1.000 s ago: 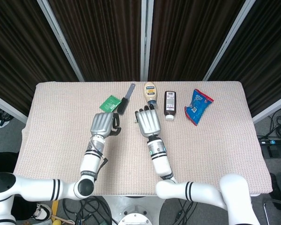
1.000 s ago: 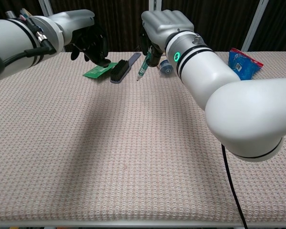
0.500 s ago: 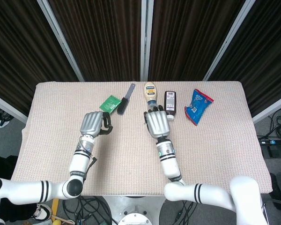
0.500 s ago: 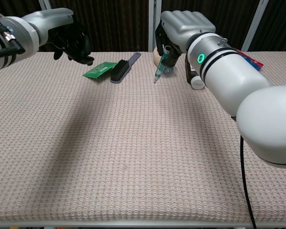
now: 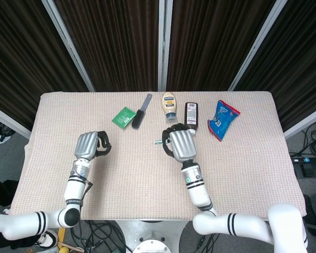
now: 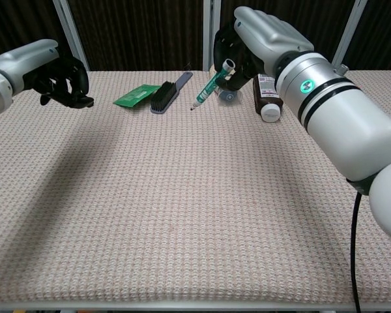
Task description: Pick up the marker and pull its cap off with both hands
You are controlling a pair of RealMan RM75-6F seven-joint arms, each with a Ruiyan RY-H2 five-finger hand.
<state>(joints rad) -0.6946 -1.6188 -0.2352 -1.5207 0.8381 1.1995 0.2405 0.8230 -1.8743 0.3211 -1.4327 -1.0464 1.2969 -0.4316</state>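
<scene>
My right hand (image 5: 181, 145) (image 6: 264, 39) holds a green marker (image 6: 212, 82) above the middle back of the table. The marker slants down to the left and its bare pointed tip (image 6: 193, 107) (image 5: 157, 142) shows, with no cap on it. My left hand (image 5: 88, 145) (image 6: 62, 79) hovers far off at the left side, well apart from the marker. Its dark fingers are curled in, and I cannot make out anything inside them. No cap shows in either view.
Along the back of the beige cloth table (image 5: 242, 158) lie a green card (image 5: 124, 115), a dark brush (image 5: 141, 113), a mayonnaise bottle (image 5: 169, 105), a dark brown bottle (image 5: 191, 117) and a blue snack bag (image 5: 222, 118).
The hands have drawn apart. My left hand moved left. My right hand carried the marker to the right and tilted it further over.
</scene>
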